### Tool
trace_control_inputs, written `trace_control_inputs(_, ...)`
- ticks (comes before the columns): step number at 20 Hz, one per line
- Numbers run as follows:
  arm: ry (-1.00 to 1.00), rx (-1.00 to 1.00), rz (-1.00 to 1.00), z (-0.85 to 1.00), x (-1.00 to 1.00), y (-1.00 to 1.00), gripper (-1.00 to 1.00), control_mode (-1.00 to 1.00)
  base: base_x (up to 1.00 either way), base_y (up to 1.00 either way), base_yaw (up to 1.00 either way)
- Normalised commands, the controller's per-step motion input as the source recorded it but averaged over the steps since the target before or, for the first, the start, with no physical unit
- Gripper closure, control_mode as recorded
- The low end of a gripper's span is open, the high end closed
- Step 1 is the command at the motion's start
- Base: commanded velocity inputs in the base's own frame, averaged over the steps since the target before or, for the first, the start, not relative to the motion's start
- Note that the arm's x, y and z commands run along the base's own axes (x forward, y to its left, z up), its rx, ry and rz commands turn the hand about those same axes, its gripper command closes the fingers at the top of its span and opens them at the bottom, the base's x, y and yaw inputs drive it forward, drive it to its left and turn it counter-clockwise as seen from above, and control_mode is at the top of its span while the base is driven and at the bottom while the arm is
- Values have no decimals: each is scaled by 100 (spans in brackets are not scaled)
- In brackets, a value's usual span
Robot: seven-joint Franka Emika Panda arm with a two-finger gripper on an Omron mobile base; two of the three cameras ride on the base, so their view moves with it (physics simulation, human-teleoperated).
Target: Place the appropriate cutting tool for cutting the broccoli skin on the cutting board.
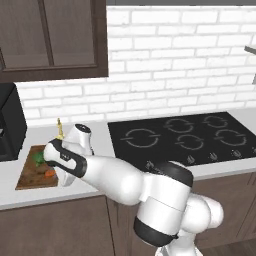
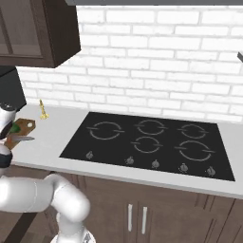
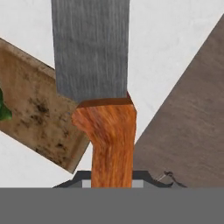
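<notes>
We are grasping the orange-handled, grey-bladed knife (image 3: 103,87) in the clenched end effector (image 3: 111,177), lowering it flat onto the brown wooden cutting board (image 3: 37,105), clear of the green broccoli (image 3: 3,107).

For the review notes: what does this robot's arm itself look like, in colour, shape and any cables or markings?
The arm is glossy white, built of thick rounded segments, with dark grey to black bands at the joints. One dark collar sits low on the bulky base segment, another near the wrist. The gripper shows dark grey finger tips. I see no external cables, and no markings that I can make out.
</notes>
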Motion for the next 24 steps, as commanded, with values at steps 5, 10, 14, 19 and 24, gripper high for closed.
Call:
trace_control_inputs(5, 2, -17, 0, -21, 38, 19, 100, -100, 0, 0, 0)
trace_control_inputs(10, 5, -9, 0, -14, 32, 29, 100, -100, 0, 0, 0)
trace_control_inputs(14, 2, -1, 0, -16, 13, 33, 100, -100, 0, 0, 0)
trace_control_inputs(19, 3, 0, 0, -23, 14, 25, 100, -100, 0, 0, 0)
trace_control_inputs(24, 0, 0, 0, -47, 0, 2, 100, -100, 0, 0, 0)
